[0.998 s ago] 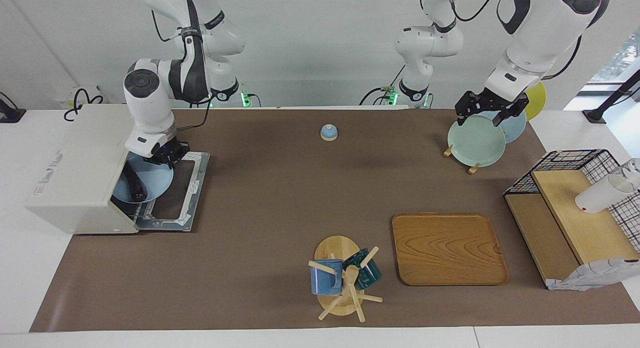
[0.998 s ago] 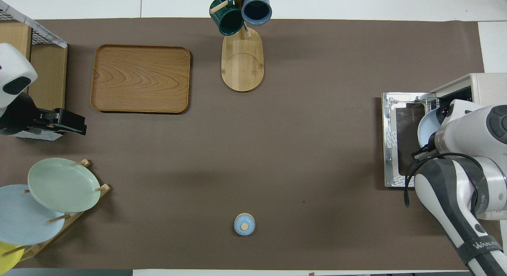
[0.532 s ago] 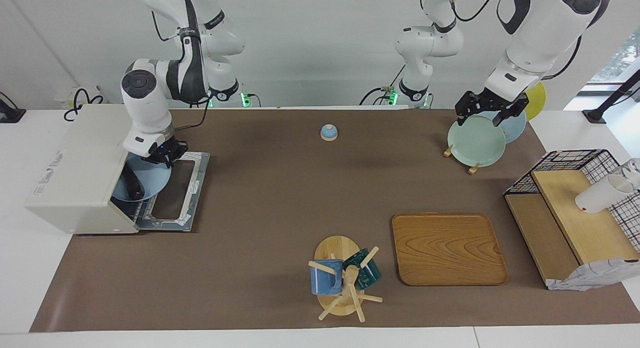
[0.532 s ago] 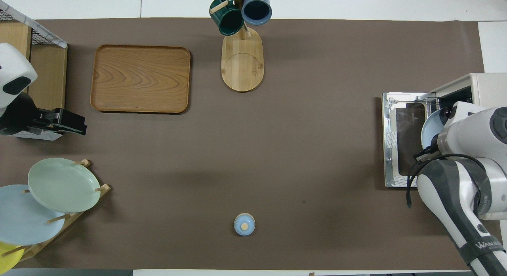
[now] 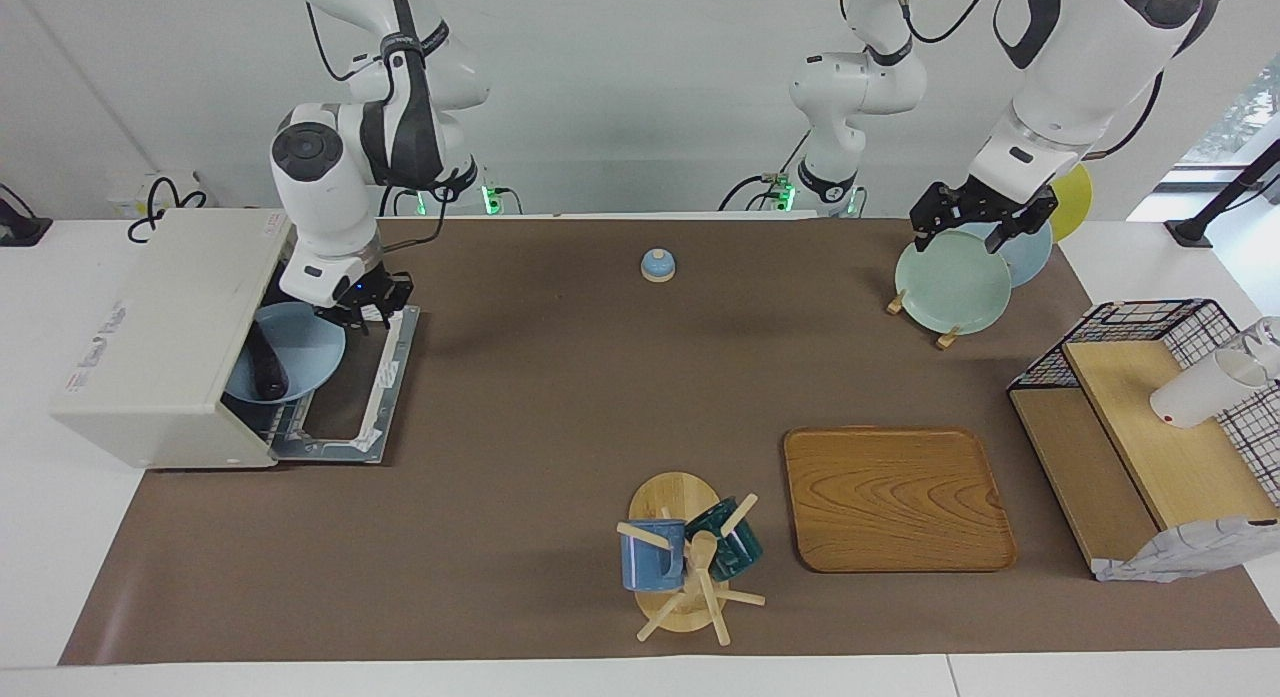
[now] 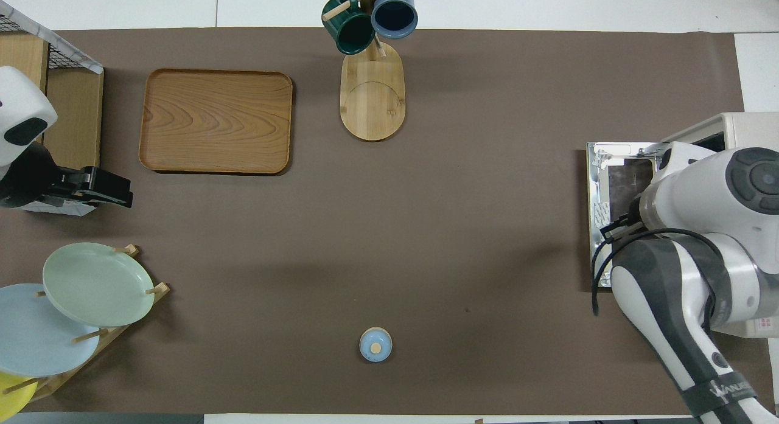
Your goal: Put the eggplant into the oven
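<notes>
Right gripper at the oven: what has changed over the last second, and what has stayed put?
The right gripper has let go of the blue plate and drawn back from the oven mouth to above the open door. The plate, carrying the eggplant, stays partly inside the oven. The left gripper stays open, waiting above the plate rack. Nothing else moved.
</notes>
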`<act>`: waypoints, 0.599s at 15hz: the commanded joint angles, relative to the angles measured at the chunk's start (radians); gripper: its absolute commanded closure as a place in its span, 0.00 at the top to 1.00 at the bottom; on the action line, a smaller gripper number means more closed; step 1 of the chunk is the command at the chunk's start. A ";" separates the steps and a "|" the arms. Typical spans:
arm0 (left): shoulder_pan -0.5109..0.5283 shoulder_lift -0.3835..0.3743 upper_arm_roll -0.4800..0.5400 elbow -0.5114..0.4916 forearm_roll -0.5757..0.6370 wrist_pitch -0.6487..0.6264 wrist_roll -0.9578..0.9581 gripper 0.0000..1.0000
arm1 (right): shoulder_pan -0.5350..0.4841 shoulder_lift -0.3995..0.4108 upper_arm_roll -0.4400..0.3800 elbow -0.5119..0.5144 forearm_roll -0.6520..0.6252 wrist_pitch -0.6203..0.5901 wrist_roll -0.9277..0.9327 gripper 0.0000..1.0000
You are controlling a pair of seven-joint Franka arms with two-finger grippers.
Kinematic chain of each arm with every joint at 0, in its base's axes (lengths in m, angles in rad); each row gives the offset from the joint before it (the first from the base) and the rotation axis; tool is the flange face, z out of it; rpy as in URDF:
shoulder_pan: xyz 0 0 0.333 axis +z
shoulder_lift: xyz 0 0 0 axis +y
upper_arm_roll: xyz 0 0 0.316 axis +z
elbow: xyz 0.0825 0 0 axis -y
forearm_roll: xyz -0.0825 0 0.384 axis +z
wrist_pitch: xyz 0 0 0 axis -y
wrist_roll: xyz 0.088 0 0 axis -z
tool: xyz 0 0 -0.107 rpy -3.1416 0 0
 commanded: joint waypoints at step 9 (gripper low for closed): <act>0.011 -0.011 -0.002 0.000 -0.009 -0.012 -0.001 1.00 | 0.030 0.186 0.002 -0.051 0.011 0.247 0.194 0.00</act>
